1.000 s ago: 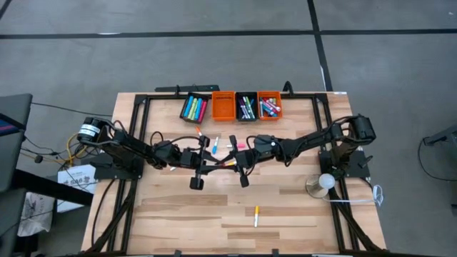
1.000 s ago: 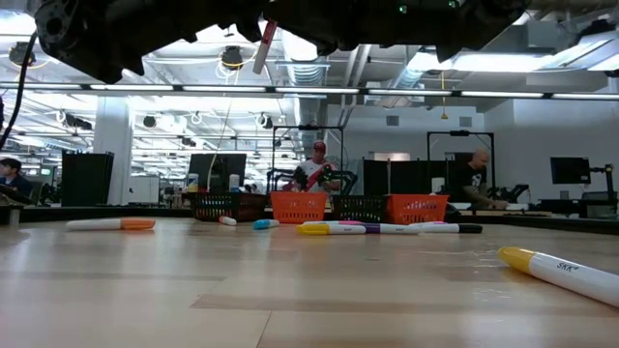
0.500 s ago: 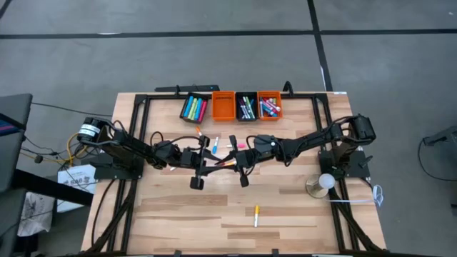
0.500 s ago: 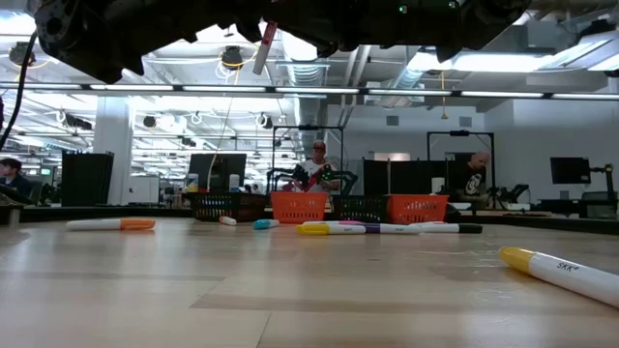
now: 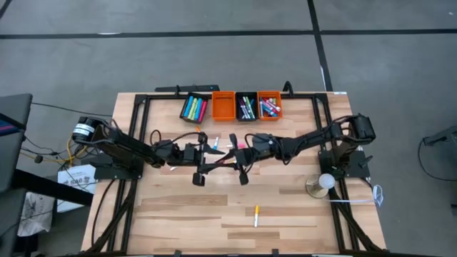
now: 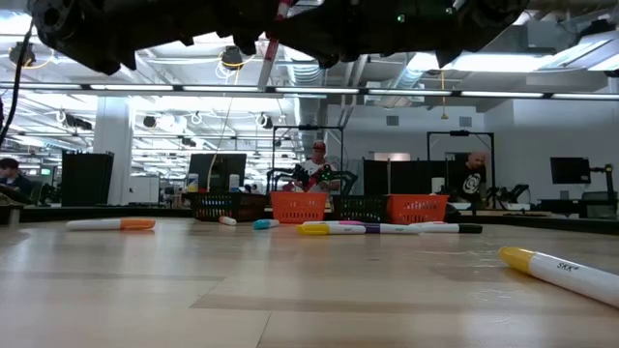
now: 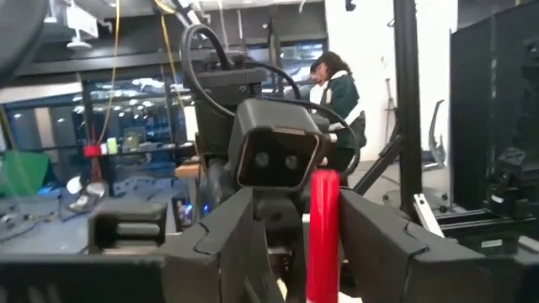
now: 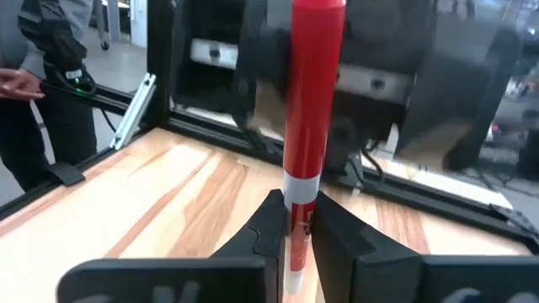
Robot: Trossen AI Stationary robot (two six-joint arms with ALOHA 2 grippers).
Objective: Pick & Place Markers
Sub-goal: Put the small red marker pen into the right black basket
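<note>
A red marker [image 8: 313,93] with a white band is held high above the middle of the table [image 5: 285,207], where both arms meet. My right gripper [image 8: 295,234] is shut on it. My left gripper [image 7: 305,263] faces the right one and is open. The marker [image 7: 324,227] stands between its fingers, close to one of them; I cannot tell whether it touches. In the low view only a red and white bit of the marker [image 6: 282,10] shows under the dark arms. More markers lie flat on the table, among them a yellow one [image 5: 256,214]. My right gripper pinches the red marker between its two fingers at the barrel, just below the white band [image 8: 296,220]. The fingers come in about level from the table's right and lie across the marker. The marker stands roughly upright, clear of the table.
Four small bins stand in a row at the far edge: black [image 5: 193,107], orange [image 5: 223,105], black [image 5: 247,106] and orange [image 5: 269,105], three of them holding markers. Loose markers [image 5: 216,143] lie just beyond the grippers. An orange-tipped marker [image 6: 111,224] lies at the left. People sit in the room behind.
My left gripper has opened and let go of the red marker, tipping upward a little. The marker stays in my right gripper; in the low view its visible end now shows lower, less hidden by the arms.
</note>
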